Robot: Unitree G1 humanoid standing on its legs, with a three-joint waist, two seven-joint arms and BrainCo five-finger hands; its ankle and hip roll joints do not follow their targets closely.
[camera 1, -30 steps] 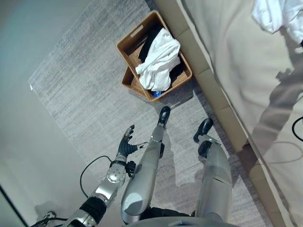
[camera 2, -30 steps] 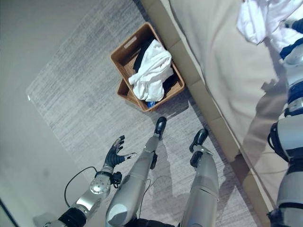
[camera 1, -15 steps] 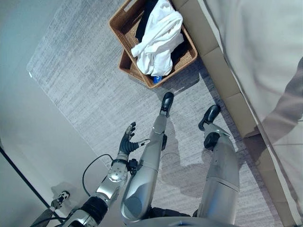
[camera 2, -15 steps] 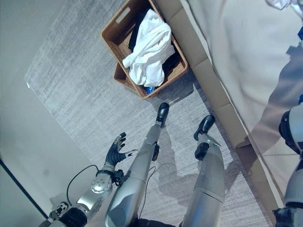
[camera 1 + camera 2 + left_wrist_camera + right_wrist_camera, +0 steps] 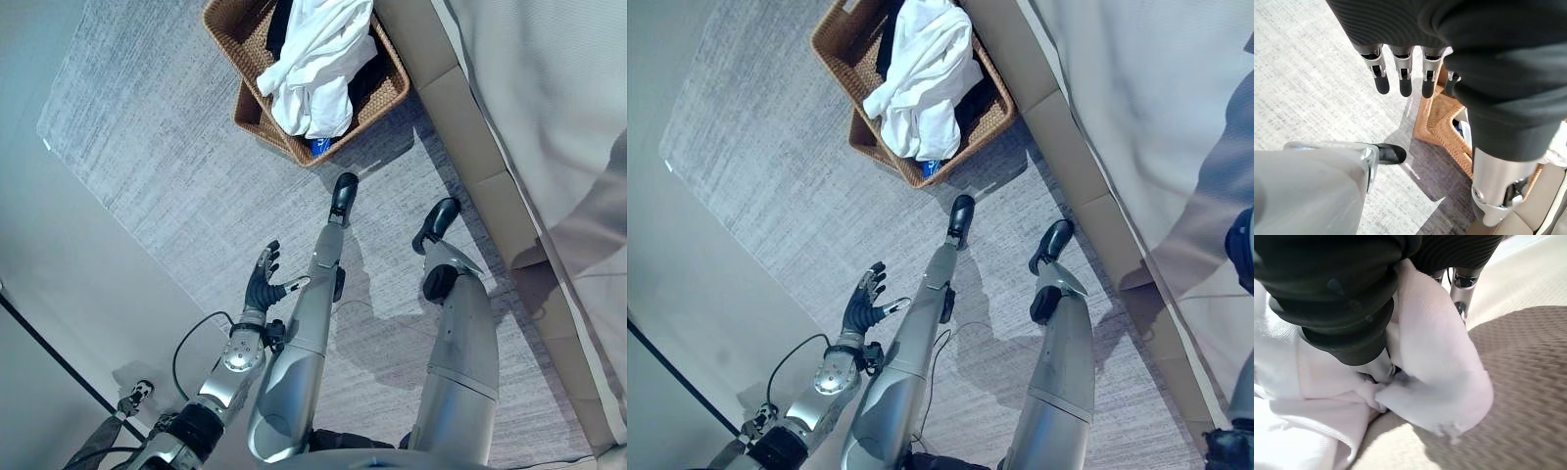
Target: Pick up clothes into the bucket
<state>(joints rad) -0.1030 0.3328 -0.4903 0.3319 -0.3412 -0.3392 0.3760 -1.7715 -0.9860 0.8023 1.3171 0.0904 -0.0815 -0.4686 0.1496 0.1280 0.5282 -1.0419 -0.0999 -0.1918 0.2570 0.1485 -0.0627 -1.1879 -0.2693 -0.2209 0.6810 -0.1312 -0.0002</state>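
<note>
- Left eye view: your left hand [image 5: 263, 285] hangs low at about 7 o'clock, fingers straight and spread, holding nothing, well clear of the wicker basket [image 5: 245, 106] at 12 o'clock. That basket sits on the grey rug [image 5: 147, 166], just beside the bed [image 5: 549, 108], and already carries a white garment [image 5: 315, 61] heaped over something dark. Judging by that, you are partway through: some clothes are in, and another pick is in hand.
- Right eye view: the same layout, with the basket at 11 to 12 o'clock and the bed running along the 1 to 4 o'clock side. The left hand is relaxed and idle at 7 o'clock.
- Left wrist view: the left hand's fingers [image 5: 1400, 78] point out straight with nothing between them. A corner of the wicker basket shows past them.
- Right wrist view: your right hand [image 5: 1352, 308] is pressed into white cloth [image 5: 1435, 357] lying on the bed's beige cover. The cloth wraps up over the hand, and the fingers are buried, so you cannot tell whether they have closed on it.
- Next, I judge you must confirm the grip, lift the cloth clear of the bed, and carry it across to the basket before letting go.
</note>
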